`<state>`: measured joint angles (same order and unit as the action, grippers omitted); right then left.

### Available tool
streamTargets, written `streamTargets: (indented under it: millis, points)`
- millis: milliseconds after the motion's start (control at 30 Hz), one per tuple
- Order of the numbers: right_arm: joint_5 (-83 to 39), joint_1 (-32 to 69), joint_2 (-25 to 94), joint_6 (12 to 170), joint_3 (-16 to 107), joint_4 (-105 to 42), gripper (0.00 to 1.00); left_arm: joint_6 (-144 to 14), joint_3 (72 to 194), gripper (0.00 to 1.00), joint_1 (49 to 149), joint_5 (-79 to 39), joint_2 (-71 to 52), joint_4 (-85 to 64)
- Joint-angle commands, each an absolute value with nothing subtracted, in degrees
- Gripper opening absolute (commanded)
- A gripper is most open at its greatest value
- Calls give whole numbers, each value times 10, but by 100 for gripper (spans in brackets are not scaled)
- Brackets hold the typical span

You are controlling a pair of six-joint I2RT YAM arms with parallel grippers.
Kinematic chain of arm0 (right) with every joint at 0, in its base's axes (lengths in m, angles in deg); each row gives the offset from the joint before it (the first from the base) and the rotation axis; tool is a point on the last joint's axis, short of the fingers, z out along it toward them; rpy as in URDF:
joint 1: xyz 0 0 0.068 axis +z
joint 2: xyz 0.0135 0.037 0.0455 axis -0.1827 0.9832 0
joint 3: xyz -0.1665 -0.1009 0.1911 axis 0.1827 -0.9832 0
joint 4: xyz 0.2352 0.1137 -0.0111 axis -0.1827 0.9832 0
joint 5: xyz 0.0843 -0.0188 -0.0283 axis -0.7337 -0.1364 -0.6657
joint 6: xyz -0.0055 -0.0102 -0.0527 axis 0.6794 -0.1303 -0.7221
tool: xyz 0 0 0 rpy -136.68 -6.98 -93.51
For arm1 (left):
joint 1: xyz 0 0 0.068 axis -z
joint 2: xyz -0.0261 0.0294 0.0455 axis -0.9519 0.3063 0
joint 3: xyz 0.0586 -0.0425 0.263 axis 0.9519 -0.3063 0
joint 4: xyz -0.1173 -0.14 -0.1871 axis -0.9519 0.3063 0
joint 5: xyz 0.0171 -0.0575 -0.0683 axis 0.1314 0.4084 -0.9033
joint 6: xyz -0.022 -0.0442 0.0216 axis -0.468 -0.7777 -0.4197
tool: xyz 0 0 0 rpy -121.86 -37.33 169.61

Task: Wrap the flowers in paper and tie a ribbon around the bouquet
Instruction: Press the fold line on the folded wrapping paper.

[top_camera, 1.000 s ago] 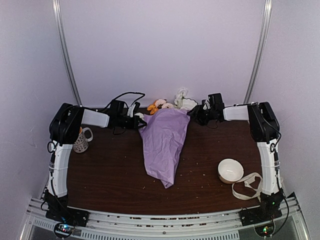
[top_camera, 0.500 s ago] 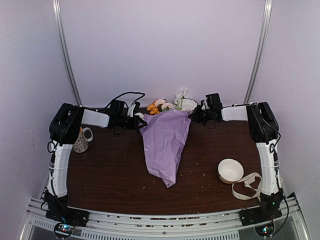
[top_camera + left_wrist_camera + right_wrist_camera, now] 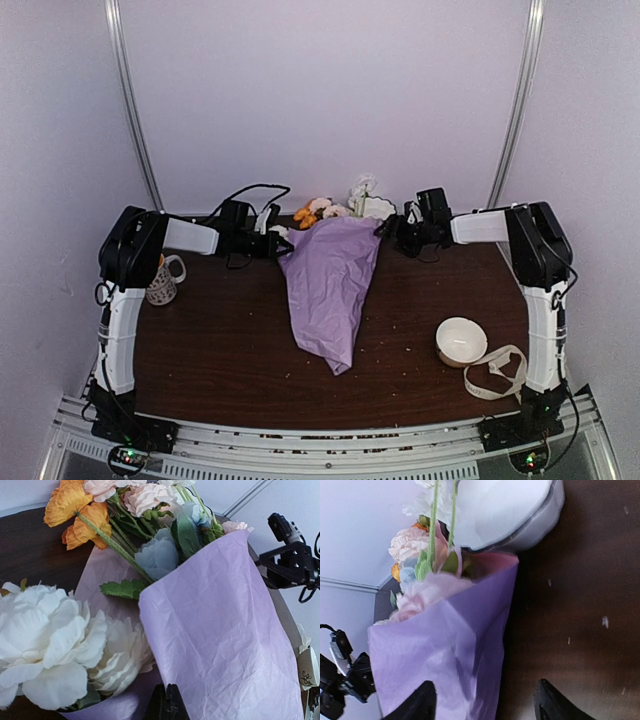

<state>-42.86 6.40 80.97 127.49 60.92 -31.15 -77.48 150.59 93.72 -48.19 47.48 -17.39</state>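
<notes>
Right gripper (image 3: 485,707) gapes wide, only the left gripper (image 3: 167,705), jaws shut, pinches the paper (image 3: 330,280), so it could unroll with the ribbon (image 3: 495,372) well apart!

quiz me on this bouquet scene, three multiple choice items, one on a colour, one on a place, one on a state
1. What colour is the outside of the crinkled paper cone of flowers?
A. green
B. yellow
C. lilac-purple

2. Where does the long cream fabric ribbon lie?
A. tied around the cone
B. beside the round white bowl at the near right
C. at the far left edge

3. How does the right end effector stand?
A. open, at the cone's wide end
B. shut on the ribbon
C. out of view

Answers: 1 C, the wrap shows purple in every view; 2 B, the ribbon loops loose by the bowl; 3 A, its fingers stand wide apart in the right wrist view.
</notes>
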Motion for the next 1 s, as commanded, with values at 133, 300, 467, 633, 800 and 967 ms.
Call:
streamTargets:
  millis: [133,300,467,633,800,967]
  points:
    - [-480,102,718,1276,461,-395,100,-777,1513,0,929,-481,482,-185]
    - [-490,129,747,1291,471,-410,96,-777,1513,0,929,-479,482,-185]
    - [-471,127,743,1299,460,-416,70,-777,1511,0,930,-477,481,-185]
    - [-452,113,738,1292,455,-392,25,-778,1507,0,929,-470,478,-187]
    - [-445,108,738,1285,454,-378,6,-780,1506,0,930,-467,478,-188]
    - [-417,109,708,1235,459,-318,9,-780,1507,0,929,-464,478,-185]
